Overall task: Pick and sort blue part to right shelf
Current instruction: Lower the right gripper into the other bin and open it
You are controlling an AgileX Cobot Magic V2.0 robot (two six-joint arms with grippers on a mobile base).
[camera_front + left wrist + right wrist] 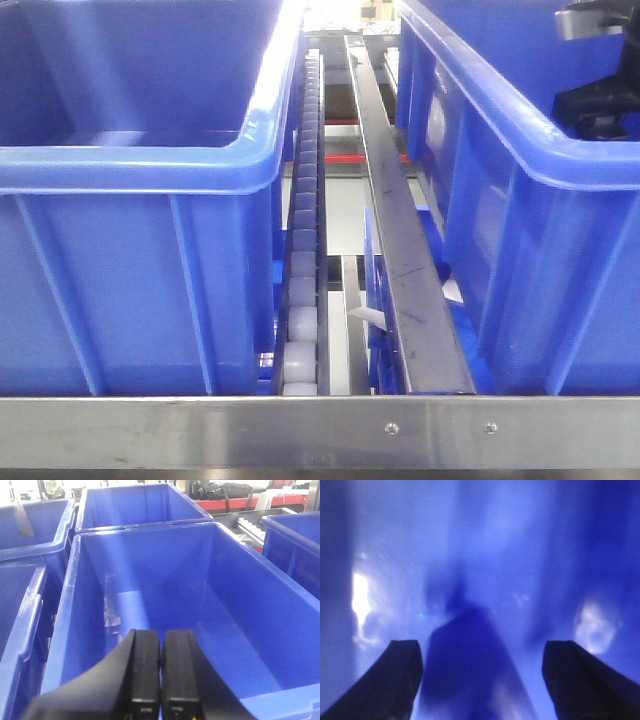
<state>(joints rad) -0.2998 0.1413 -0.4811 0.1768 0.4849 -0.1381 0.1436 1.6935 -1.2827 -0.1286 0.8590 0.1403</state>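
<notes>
In the right wrist view a dark blue block, the blue part [470, 665], lies blurred on the blue floor of a bin. My right gripper [485, 645] is open, its two black fingers [390, 675] standing wide on either side of the part, apart from it. The right shelf shows in the front view by its flat steel front rail [300, 430] and a track of white rollers [302, 300]. My left gripper [160, 632] is shut with nothing between its pads, hanging over an empty blue bin [225, 565].
Two large blue bins [130, 160] [520, 150] stand on the shelf with a steel divider rail [400, 250] between them. Dark hardware of my right arm [598, 100] reaches into the right bin. More blue bins [30, 535] surround the left gripper's bin.
</notes>
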